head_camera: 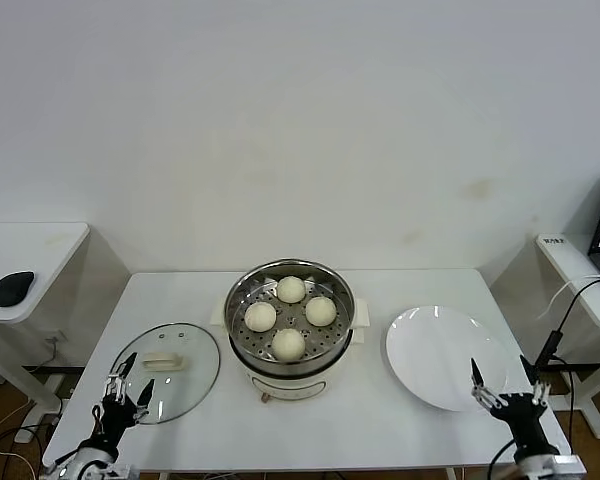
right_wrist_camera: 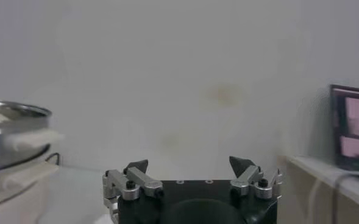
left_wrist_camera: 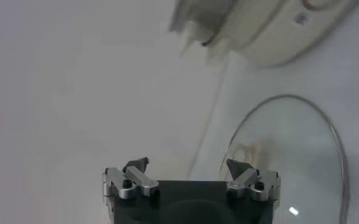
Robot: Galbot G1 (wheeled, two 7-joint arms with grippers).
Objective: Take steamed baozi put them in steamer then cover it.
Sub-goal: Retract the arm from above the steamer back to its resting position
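Soft even light, blurry wrist views

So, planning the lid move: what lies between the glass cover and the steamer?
Head view: only bare table separates the cover from the steamer.

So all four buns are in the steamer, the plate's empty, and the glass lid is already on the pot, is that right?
Not quite. The cover is not on the steamer; the head view shows it lying flat on the table to the robot's left of the pot, near the open left gripper. The rest holds: all four steamed baozi sit on the perforated tray and the plate is empty.
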